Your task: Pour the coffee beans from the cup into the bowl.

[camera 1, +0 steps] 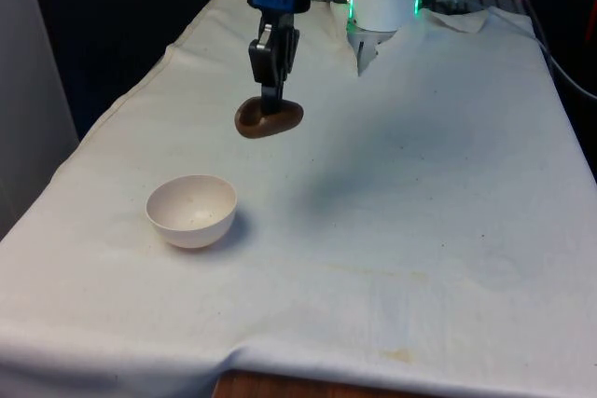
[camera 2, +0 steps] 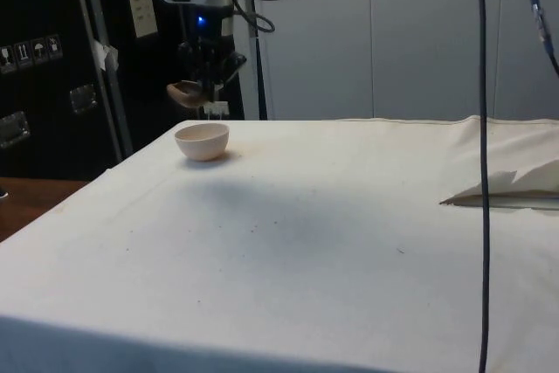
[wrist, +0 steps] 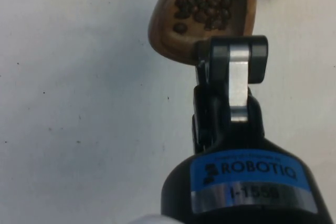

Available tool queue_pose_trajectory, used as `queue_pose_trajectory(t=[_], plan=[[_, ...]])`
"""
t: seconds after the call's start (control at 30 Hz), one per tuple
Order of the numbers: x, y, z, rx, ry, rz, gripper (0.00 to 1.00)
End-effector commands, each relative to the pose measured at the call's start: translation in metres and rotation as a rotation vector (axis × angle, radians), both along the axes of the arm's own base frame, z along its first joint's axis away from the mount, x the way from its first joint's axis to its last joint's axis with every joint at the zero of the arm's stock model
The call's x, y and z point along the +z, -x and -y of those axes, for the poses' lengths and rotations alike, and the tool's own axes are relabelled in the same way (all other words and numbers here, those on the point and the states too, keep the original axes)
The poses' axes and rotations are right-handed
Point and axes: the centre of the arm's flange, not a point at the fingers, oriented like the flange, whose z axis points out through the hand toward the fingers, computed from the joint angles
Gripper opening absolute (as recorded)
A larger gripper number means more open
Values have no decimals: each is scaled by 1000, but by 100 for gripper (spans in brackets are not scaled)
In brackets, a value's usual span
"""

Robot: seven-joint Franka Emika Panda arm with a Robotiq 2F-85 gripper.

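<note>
A brown wooden cup [camera 1: 269, 118] hangs in the air above the cloth, and my gripper [camera 1: 271, 98] is shut on its rim. The wrist view looks down into the cup [wrist: 205, 11], which holds several dark coffee beans [wrist: 207, 1]; my gripper [wrist: 202, 59] pinches its wall. A cream bowl [camera 1: 191, 211] stands on the cloth, nearer the camera and to the front view's left of the cup. From the side, the cup [camera 2: 185, 91] is held by the gripper [camera 2: 208, 93] above and just to the near side of the bowl [camera 2: 203, 141]. The bowl's inside looks bare.
The white cloth [camera 1: 401, 230] covers the whole table, with a fold at the far end by the robot's base [camera 1: 382, 2]. The table's wooden front edge [camera 1: 280, 387] shows under the cloth. A black cable [camera 2: 482, 163] hangs down in the side view.
</note>
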Motion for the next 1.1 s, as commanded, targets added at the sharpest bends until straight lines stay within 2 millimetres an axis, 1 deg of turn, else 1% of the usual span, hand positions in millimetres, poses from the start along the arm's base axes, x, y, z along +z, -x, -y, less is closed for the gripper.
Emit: queue_pose_trajectory(t=[0.0, 0.03, 0.13, 0.27, 0.3, 0.37, 0.57, 0.6, 0.67, 0.77, 1.07], plan=[[3, -4, 2, -6, -3, 5, 0], [1, -1, 1, -1, 0, 3, 0], [7, -9, 5, -14, -4, 15, 0], [13, -14, 9, -24, -5, 24, 0], [12, -12, 8, -22, -3, 23, 0], [17, -17, 11, -31, -6, 32, 0], [23, -24, 19, -47, -4, 48, 0], [22, -22, 16, -42, 1, 47, 0], [21, -26, 21, -52, -3, 52, 0], [20, -27, 23, -53, -3, 52, 0], [19, -27, 23, -56, -3, 51, 0]])
